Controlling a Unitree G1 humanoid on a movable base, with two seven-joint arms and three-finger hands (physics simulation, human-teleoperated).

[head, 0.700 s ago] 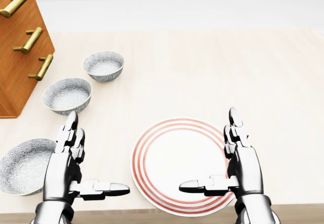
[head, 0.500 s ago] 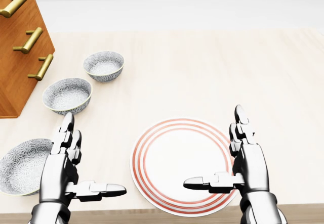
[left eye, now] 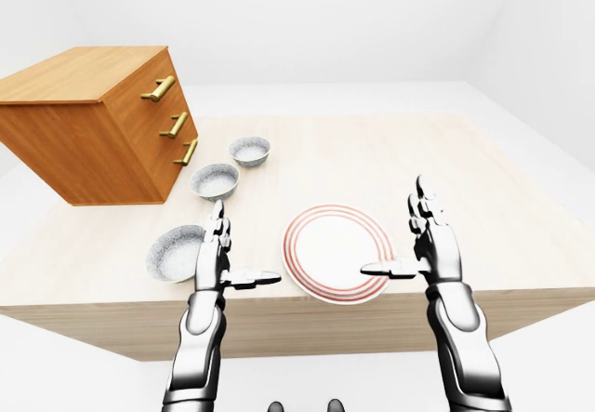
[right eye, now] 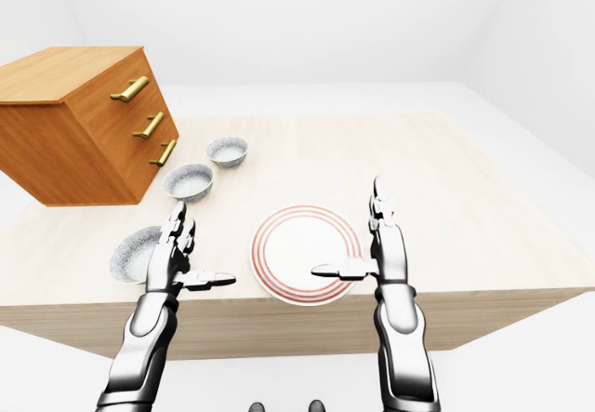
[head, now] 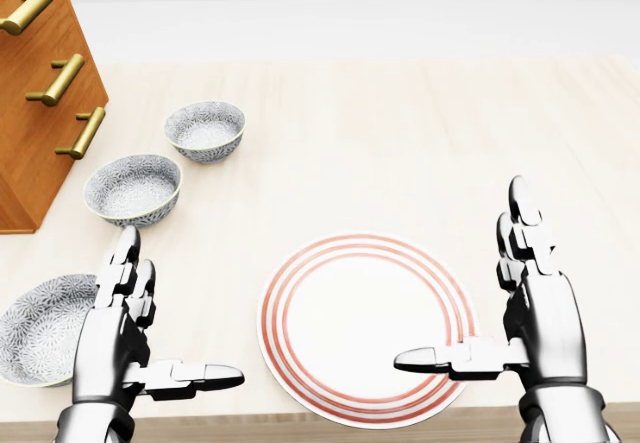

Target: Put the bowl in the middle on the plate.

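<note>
In the head view the middle bowl point(head: 133, 189) of 3 sits up-left of the plate point(head: 350, 313), so the left hand point(head: 115, 338), empty and spread open like the right hand point(head: 545, 328), should clear the bottom-left bowl point(head: 45, 328) and pinch the middle one's rim squarely.

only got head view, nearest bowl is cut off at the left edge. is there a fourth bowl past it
Observer: No. The left-eye view shows the whole row, and it is only three: nearest bowl, middle bowl, far bowl.
Operator: ok and the wood thing top left, i only see a corner of it
Observer: It is a chest with three handles. Its top, outside your frame, is plain wood with nothing on it.
Operator: anything right of the plate that i cant see
Observer: No. Right of the plate there is only bare table out to its right edge.
</note>
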